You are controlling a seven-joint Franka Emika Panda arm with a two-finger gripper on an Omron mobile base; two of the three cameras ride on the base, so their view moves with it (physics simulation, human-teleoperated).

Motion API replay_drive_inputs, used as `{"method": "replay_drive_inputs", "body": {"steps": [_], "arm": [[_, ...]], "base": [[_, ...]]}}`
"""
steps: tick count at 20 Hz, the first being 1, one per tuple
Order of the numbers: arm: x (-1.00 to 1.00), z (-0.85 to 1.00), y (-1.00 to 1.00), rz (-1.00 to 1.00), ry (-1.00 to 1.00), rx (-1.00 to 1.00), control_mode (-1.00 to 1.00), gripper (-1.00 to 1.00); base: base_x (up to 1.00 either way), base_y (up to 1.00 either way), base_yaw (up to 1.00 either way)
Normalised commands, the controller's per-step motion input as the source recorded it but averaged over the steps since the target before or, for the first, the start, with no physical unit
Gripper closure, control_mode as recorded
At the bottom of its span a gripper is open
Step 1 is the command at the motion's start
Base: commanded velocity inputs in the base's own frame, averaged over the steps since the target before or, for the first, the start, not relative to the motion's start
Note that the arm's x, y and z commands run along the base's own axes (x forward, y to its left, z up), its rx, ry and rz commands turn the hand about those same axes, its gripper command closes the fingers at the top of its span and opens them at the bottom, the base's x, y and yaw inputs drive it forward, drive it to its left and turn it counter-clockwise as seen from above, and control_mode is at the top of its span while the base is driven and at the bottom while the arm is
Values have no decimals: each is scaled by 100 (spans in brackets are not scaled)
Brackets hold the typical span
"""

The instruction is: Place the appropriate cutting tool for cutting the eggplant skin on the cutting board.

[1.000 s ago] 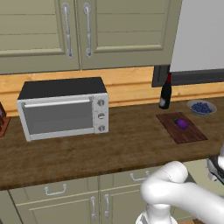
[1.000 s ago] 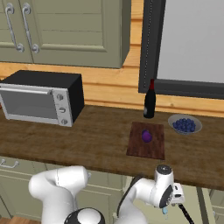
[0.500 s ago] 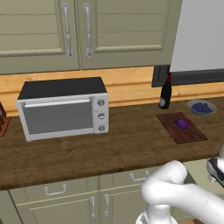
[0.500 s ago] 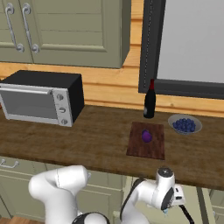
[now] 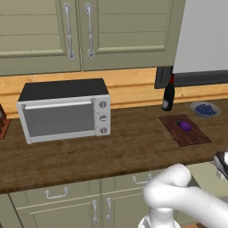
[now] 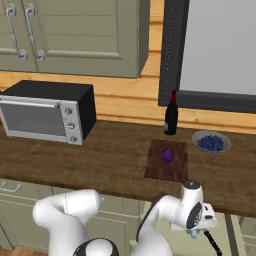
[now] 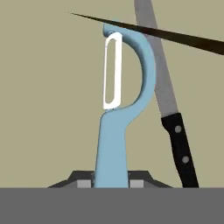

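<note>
As the hand view looked down onto a beige surface, I had the gripper (image 7: 112,183) clamped on the lower end of the peeler (image 7: 124,109), its two dark fingertips closed against either side of the light-blue handle. That surface I took for the floor of an open drawer, though the frames did not settle it. The peeler ran straight away from the fingers, with its curved blue yoke and pale slotted blade at the far end, well clear of the grip. Just to its right lay a kitchen knife (image 7: 168,105), black riveted handle near the fingers and steel blade angling off behind the peeler's head, close enough that I judged a crooked lift could drag it along. I read the peeler as light and stiff, hard smooth plastic that might slip or pivot between narrow pads, so a hold on the straight shaft of the handle seemed the right place, never on the thin blade. In the right base view the gripper (image 6: 196,233) hung low, below the front edge of the worktop (image 6: 75,165). Up on that worktop the cutting board (image 6: 176,167) sat toward the right with the eggplant (image 6: 167,155) resting on it, a dark bottle (image 6: 171,116) behind it and a bowl of berries (image 6: 211,142) to its right.
</note>
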Motion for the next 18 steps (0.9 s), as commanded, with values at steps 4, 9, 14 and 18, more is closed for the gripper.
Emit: {"method": "replay_drive_inputs", "body": {"steps": [4,9,14,18], "arm": [[-61,90,-32,4,-10,-4,-100,100],[-64,63,-32,9,-11,0,-100,100],[-32,24,1,2,-17,0,-100,100],[0,100,13,0,-13,0,-100,100]], "base": [[0,0,0],[0,0,0],[0,0,0],[0,0,0]]}}
